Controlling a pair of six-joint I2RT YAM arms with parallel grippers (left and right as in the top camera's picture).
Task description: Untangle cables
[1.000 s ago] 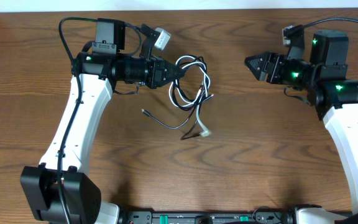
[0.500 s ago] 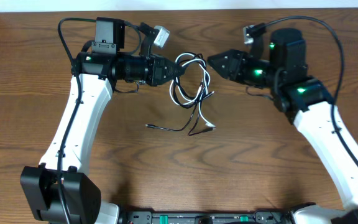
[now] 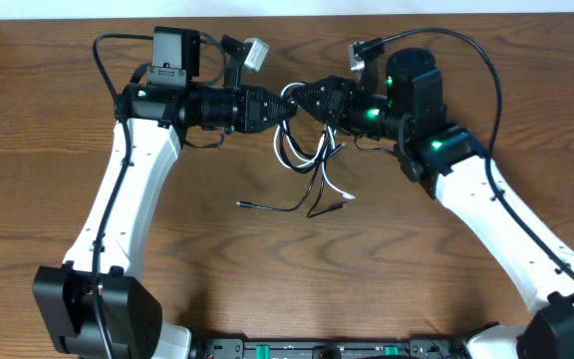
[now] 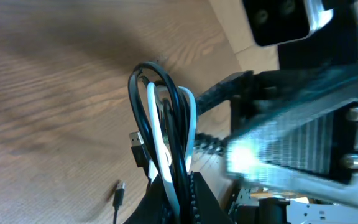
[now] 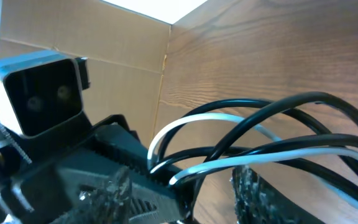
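Note:
A black cable (image 3: 267, 205) and a white cable (image 3: 335, 187) hang tangled in loops (image 3: 303, 158) over the wooden table, their loose ends dangling above the wood. My left gripper (image 3: 273, 110) is shut on the top of the loops; in the left wrist view its jaws (image 4: 179, 190) pinch the white cable (image 4: 156, 124) and black cable (image 4: 132, 102) together. My right gripper (image 3: 302, 101) has come nose to nose with it. In the right wrist view its fingers (image 5: 257, 196) stand apart around the white cable (image 5: 291, 155), the black cable (image 5: 303, 102) and the left gripper's tip.
A brown cardboard wall (image 5: 79, 31) borders the table's left side. The left wrist camera (image 5: 42, 93) sits close in front of the right gripper. A small plug end (image 4: 120, 190) dangles above the wood below the loops.
The right arm has swung left across the table until its fingers reach the cable loops, and its jaws have narrowed. The dangling cable ends shifted slightly right. The left arm has held still.

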